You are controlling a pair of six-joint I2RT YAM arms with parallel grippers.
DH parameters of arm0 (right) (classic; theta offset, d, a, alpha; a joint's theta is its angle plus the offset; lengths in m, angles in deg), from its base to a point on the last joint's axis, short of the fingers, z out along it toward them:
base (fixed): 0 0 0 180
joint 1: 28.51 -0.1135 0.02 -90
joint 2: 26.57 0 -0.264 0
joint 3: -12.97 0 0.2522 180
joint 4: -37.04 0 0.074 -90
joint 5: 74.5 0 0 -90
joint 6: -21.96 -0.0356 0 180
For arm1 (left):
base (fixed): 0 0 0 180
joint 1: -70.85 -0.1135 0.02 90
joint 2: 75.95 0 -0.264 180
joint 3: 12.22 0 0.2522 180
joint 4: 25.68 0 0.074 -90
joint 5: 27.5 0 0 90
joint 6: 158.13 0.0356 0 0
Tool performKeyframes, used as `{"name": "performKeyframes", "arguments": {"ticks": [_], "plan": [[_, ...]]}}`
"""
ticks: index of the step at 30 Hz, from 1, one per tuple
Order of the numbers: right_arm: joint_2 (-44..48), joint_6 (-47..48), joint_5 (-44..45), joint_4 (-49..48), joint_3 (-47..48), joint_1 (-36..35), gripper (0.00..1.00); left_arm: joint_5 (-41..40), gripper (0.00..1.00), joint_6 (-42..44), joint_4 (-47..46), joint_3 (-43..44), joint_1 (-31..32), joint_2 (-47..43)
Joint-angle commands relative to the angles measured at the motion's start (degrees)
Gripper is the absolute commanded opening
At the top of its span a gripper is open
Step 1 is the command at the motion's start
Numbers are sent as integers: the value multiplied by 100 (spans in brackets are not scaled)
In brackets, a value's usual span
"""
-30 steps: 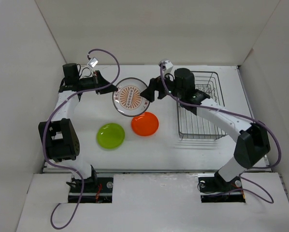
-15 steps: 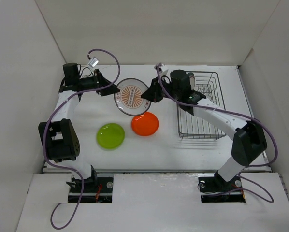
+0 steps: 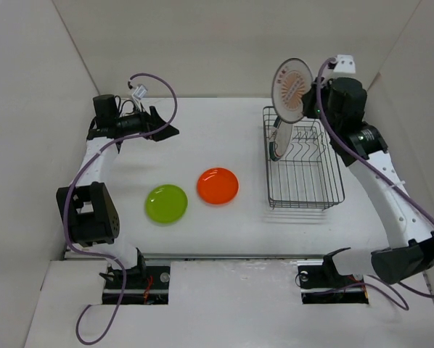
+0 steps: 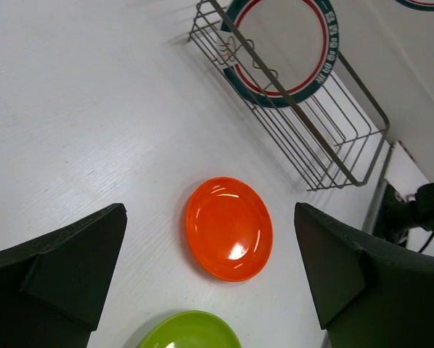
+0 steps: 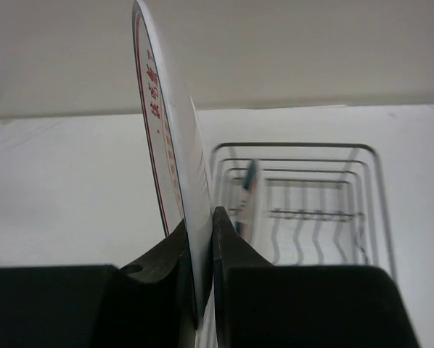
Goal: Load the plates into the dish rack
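Status on our right side?
— Our right gripper (image 5: 199, 239) is clamped on the edge of the sunburst plate (image 3: 292, 85), which we hold upright above the far end of the dish rack (image 3: 308, 170).
— And our left?
— Our left gripper (image 3: 165, 123) gapes wide over the table (image 3: 217, 130). The green-rimmed plate (image 4: 289, 36) stands in the rack. The orange plate (image 3: 218, 185) and lime plate (image 3: 166, 204) lie flat on the table.

Top view, 12 = far wall. Dish rack (image 3: 304, 205): green-rimmed plate (image 3: 277, 141) stands upright in the slots at its 11 o'clock corner, and the slots toward 6 are open. Sunburst plate (image 3: 291, 88), clamped in the right gripper (image 3: 309, 101), hangs above the rack's 11–12 edge. Orange plate (image 3: 218, 185) and lime plate (image 3: 166, 204) lie flat at the rack's 9. The table (image 3: 224, 138) is open toward 12 from them.
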Motion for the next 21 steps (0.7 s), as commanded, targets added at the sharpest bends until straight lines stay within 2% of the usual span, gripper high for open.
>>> {"name": "performKeyframes", "arguments": {"ticks": [1, 6, 9, 21], "plan": [[171, 118, 1028, 488, 201, 435, 0, -536, 100, 143, -46, 48, 2, -359], [277, 65, 1380, 445, -79, 936, 0, -713, 100, 205, 96, 102, 2, -306], [208, 65, 916, 242, -316, 1227, 0, -774, 100, 266, 148, 102, 2, -306], [-13, -320, 642, -224, -1073, 1227, 0, -879, 100, 319, 210, 102, 2, -306]]}}
